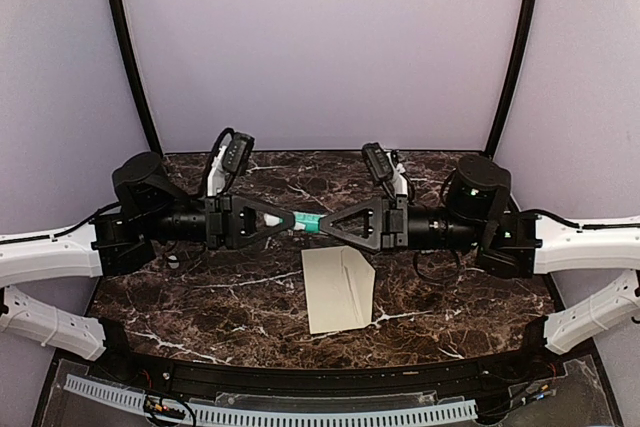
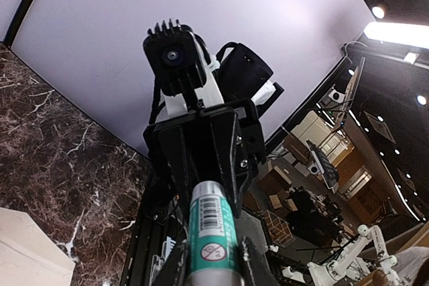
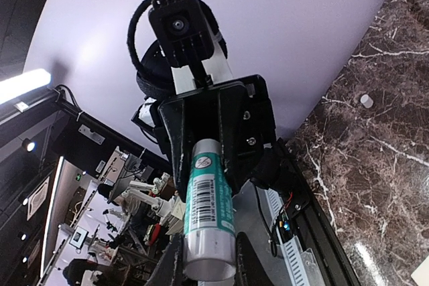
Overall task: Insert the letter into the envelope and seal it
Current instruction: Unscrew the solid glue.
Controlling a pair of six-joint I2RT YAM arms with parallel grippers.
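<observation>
From above, the two arms reach in from either side and meet nose to nose over the middle of the dark marble table [image 1: 200, 297]. The left gripper [image 1: 291, 219] and the right gripper [image 1: 324, 224] each grip one end of a short glue stick [image 1: 308, 221], which is held level in the air between them. The envelope [image 1: 330, 292] lies flat on the marble just in front of the meeting point, towards the near edge. Its long side runs front to back and its triangular flap is on its right side (whether the letter is inside it cannot be told). In the left wrist view, that gripper's own fingers [image 2: 173, 269] press on both sides of the green-labelled tube, whose barcode faces the camera. The tube's far end sits in the black jaws of the opposite gripper. A cream paper corner shows on the marble at lower left. The right wrist view mirrors this, with fingers [image 3: 245, 266] clamped on the tube's pale end. A small white round thing [image 3: 366, 100] rests on the marble, well apart.
</observation>
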